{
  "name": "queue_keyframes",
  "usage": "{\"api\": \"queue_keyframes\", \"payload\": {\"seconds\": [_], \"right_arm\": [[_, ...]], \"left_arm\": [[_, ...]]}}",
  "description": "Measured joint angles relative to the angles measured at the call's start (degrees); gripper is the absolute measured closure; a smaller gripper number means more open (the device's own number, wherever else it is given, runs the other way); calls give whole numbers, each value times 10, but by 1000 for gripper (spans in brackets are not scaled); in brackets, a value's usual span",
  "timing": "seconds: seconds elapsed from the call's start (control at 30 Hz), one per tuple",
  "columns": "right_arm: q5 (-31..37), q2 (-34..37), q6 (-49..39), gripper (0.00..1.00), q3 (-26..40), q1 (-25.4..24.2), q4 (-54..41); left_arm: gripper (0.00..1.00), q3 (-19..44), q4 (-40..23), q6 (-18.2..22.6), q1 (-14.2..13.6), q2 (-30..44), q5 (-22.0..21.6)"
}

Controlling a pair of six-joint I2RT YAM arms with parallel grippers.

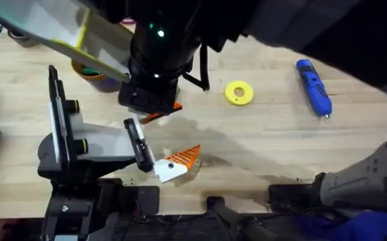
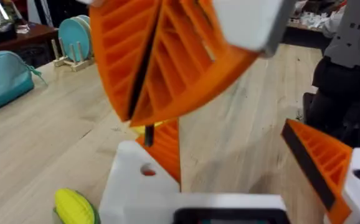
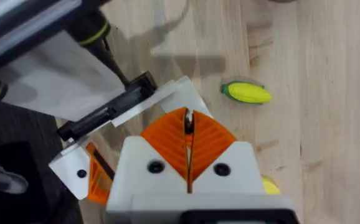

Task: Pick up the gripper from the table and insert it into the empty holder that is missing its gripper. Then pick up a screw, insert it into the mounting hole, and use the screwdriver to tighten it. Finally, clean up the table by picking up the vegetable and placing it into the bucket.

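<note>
With my left gripper [image 2: 230, 134] spread idle, my right gripper [image 3: 188, 127] pinches what looks like a screw [image 3: 189, 121] above the holder [image 3: 167, 96], so next I must seat it squarely in the mounting hole before fetching the screwdriver [image 1: 313, 87] at two o'clock from the holder.

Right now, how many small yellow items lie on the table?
2: yellow ring on open wood left of the blue screwdriver; toy corn near the holder. Arms may hide more.

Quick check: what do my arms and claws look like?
The left claw and right claw have white plastic finger bases with orange ribbed triangular pads; the right's bases each carry a black screw head. The arm close under the overhead camera is black with a green light.
</note>
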Motion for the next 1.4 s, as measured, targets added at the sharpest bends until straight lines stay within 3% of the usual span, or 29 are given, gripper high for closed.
{"api": "queue_keyframes", "payload": {"seconds": [1.4], "right_arm": [[0,0,3,996,-19,-5,27]], "left_arm": [[15,0,0,0,0,0,0]]}}
